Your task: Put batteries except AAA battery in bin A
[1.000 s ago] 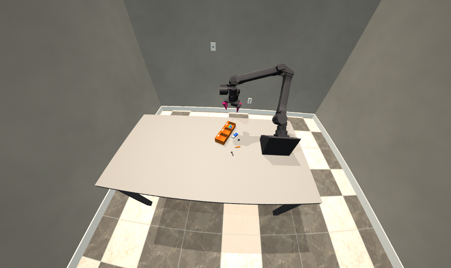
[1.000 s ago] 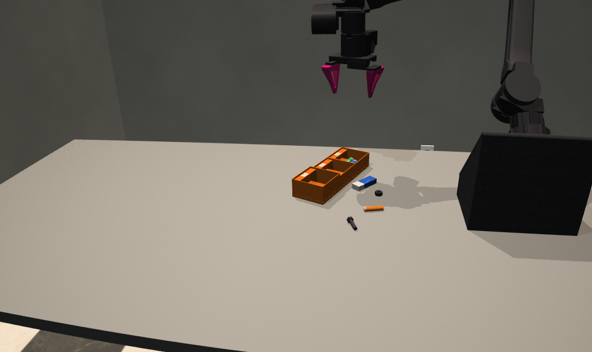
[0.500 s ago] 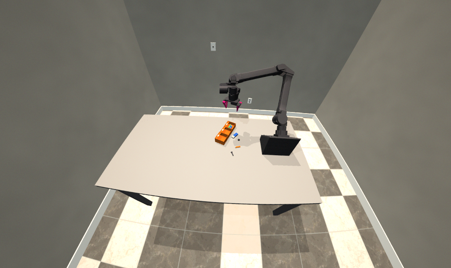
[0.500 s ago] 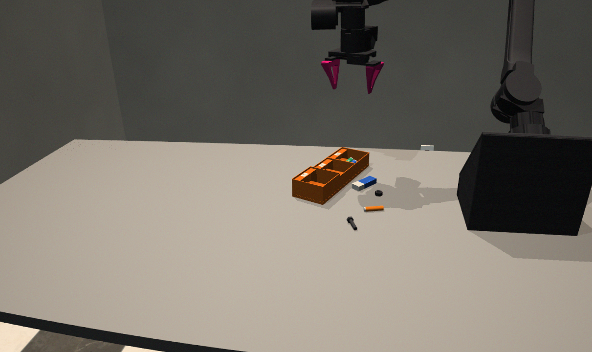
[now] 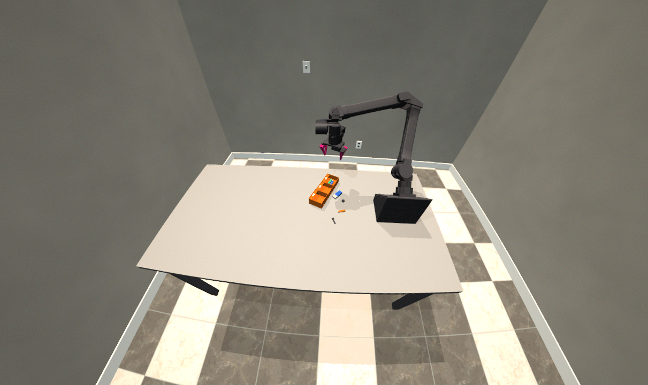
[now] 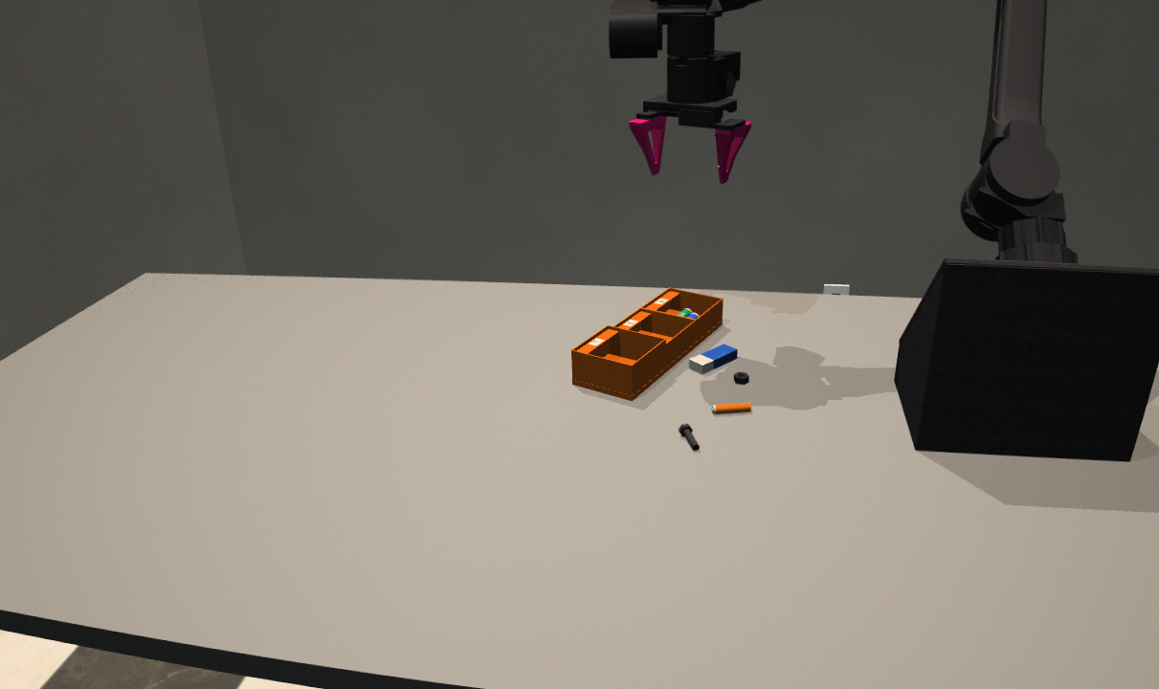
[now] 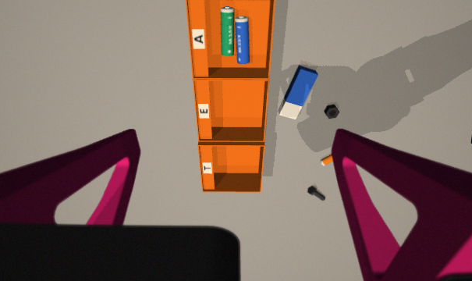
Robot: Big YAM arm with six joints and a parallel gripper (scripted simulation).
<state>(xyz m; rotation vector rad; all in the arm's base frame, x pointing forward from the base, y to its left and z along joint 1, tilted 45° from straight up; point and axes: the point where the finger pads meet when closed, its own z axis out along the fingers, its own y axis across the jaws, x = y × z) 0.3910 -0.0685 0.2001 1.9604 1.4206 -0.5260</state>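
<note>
An orange tray of three bins (image 7: 229,95) marked A, E and T lies on the table; it also shows in the exterior view (image 6: 649,341). A green battery (image 7: 227,31) and a blue battery (image 7: 242,39) lie side by side in bin A. A small orange battery (image 6: 731,408) lies on the table right of the tray, partly hidden by a finger in the wrist view (image 7: 327,160). My gripper (image 6: 688,152) is open and empty, high above the tray's far end.
A blue and white eraser (image 7: 299,91), a black nut (image 7: 331,111) and a black bolt (image 7: 316,193) lie right of the tray. Bins E and T are empty. The arm's black base box (image 6: 1033,360) stands at the right.
</note>
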